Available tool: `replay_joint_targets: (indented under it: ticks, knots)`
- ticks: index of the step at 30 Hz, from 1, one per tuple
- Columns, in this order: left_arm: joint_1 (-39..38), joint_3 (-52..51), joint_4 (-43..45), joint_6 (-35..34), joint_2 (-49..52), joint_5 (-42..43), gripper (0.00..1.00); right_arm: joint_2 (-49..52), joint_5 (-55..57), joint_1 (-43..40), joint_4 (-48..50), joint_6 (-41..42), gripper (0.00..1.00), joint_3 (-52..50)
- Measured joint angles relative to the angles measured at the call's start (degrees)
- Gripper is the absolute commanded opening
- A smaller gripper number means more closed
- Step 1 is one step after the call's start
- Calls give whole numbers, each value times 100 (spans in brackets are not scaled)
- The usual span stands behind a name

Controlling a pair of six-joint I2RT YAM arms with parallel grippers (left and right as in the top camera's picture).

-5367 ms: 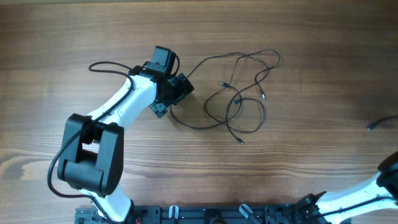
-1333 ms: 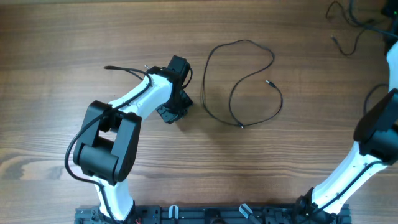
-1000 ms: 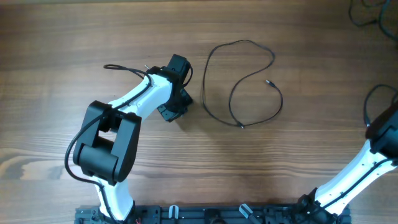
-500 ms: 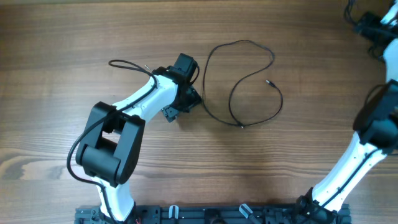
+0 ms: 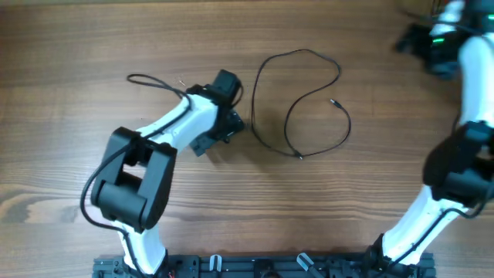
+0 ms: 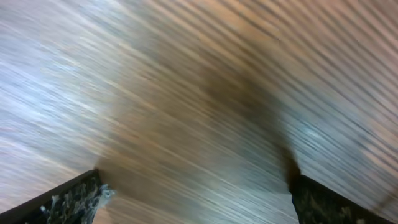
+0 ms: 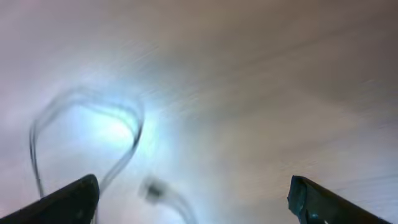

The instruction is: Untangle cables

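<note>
One thin black cable (image 5: 297,52) lies alone in an open loop at the middle of the wooden table, its plug tips at the right and the bottom. My left gripper (image 5: 220,133) sits just left of that loop. In the left wrist view the left gripper (image 6: 193,202) is open over bare, blurred wood. My right gripper (image 5: 414,43) hovers at the far right top, blurred by motion. Seen from the right wrist, the right gripper (image 7: 193,202) is open, and a second cable (image 7: 127,152) lies on the table below it, a blurred loop and plug, apart from both fingers.
The left arm's own thicker black wire (image 5: 147,79) arcs out over the table behind its wrist. The right arm's white link (image 5: 471,85) rises along the right edge. The arms' base rail (image 5: 262,266) runs along the front edge.
The right gripper has gone from nearly shut to open. The right arm, which carried one cable off to the top right corner, has swung back left. The left gripper shifted only slightly.
</note>
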Motion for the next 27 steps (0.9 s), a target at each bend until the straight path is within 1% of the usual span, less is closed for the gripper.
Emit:
replay_joint_targets:
  ticks: [1, 2, 5, 6, 9, 15, 17, 21, 24, 26, 27]
  knots:
    - [214, -98, -59, 0, -103, 7, 100, 0, 0, 225, -127, 122, 100, -120]
    - [420, -164, -63, 0, -229, 15, 100, 0, 70, 739, -332, 509, 100, -400]
    - [970, -188, -33, 0, -791, 17, 100, 0, 280, 1480, -328, 1615, 100, -1204]
    - [1176, -188, -31, 0, -1019, 15, 100, 11, 308, 1856, -238, 2162, 100, -1635]
    - [1331, -188, -79, 0, -1058, 17, 100, 22, 345, 2291, 153, 2949, 100, -2210]
    - [1366, -190, -87, -2, -1058, 17, 100, 26, 625, 2688, -17, 4380, 100, -2929]
    - [1366, -190, -81, 0, -1058, 17, 100, 24, 627, 2697, 11, 4529, 100, -2929]
    - [1366, -190, -11, 0, -1058, 17, 100, 9, 651, 2699, 660, 4671, 100, -2935]
    - [1366, -190, -15, 0, -1058, 17, 100, -66, 973, 2704, 798, 4642, 100, -2951]
    - [1366, -190, -13, 0, -1058, 17, 100, -339, 1180, 2704, 772, 4614, 100, -3023]
    - [1366, -190, -15, -2, -1058, 17, 100, -697, 1252, 2704, 662, 4553, 100, -3034]
